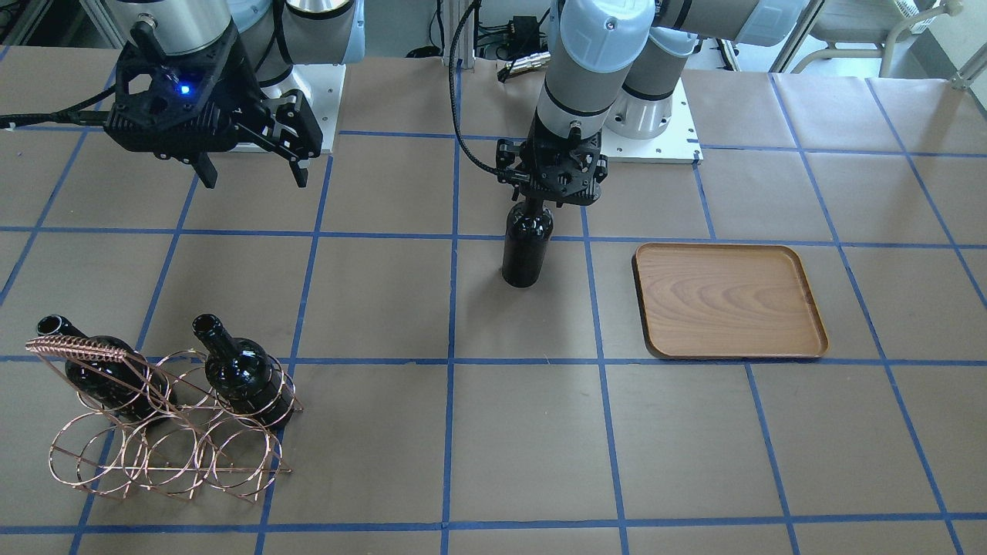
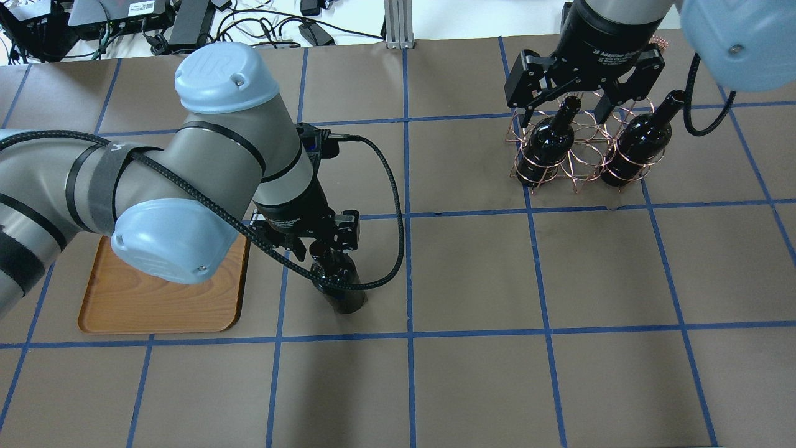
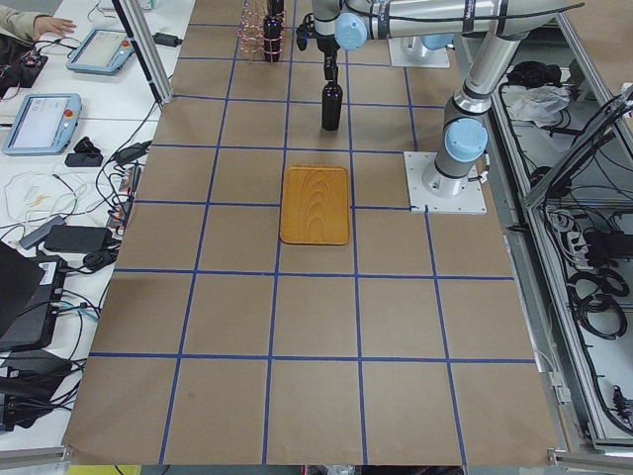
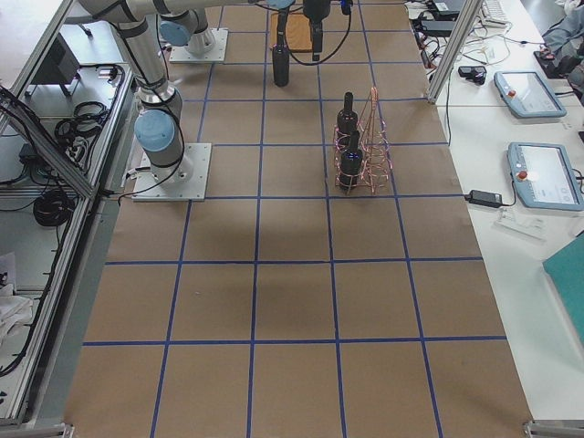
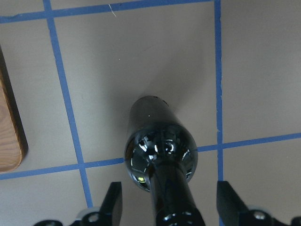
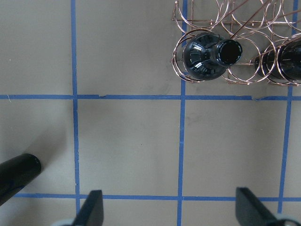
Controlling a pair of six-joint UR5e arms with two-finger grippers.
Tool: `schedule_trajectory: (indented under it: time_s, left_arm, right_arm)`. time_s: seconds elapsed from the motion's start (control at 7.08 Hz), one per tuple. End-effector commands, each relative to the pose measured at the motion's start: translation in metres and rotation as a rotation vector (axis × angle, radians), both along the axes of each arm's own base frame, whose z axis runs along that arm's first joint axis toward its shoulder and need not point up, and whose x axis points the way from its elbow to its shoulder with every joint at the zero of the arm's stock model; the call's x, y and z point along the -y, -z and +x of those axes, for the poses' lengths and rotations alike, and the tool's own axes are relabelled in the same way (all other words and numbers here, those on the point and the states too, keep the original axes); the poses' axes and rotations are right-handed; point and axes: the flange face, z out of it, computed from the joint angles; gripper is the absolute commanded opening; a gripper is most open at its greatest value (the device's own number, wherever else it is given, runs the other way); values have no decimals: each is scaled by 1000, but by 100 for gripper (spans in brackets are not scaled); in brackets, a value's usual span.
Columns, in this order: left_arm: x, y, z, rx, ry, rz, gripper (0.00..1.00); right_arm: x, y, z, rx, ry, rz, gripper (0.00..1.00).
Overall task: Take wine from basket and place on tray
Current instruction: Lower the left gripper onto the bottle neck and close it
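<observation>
A near-black wine bottle [image 1: 527, 250] stands upright on the table, left of the wooden tray [image 1: 729, 301] in the front-facing view. My left gripper [image 1: 538, 199] is around its neck. In the left wrist view the fingers [image 5: 113, 202] stand well apart from the neck [image 5: 171, 202], so this gripper [image 5: 171, 209] is open. The copper wire basket [image 1: 166, 443] holds two more bottles [image 1: 100, 370] [image 1: 245, 374]. My right gripper [image 1: 254, 179] is open and empty, high above the table, away from the basket. From overhead the bottle [image 2: 339, 286] stands right of the tray [image 2: 161, 302].
The table is brown paper with a blue tape grid. In the right wrist view the basket [image 6: 244, 28] is at the top right and the standing bottle [image 6: 16, 174] at the lower left. Both arm bases are bolted along the robot's edge.
</observation>
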Motion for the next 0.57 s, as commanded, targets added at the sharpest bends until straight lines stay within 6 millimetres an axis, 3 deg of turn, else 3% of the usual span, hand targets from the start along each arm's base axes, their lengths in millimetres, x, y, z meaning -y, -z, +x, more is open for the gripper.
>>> schedule_trajectory:
  time_s: [0.0, 0.28, 0.42]
  left_arm:
    - [1, 0, -1, -2, 7, 0, 10]
    - [2, -1, -2, -10, 15, 0, 0]
    - [3, -1, -1, -5, 18, 3, 0]
  right_arm:
    - [1, 0, -1, -3, 1, -2, 100]
    - [1, 1, -2, -3, 3, 1, 100]
    - [1, 0, -2, -3, 6, 1, 100]
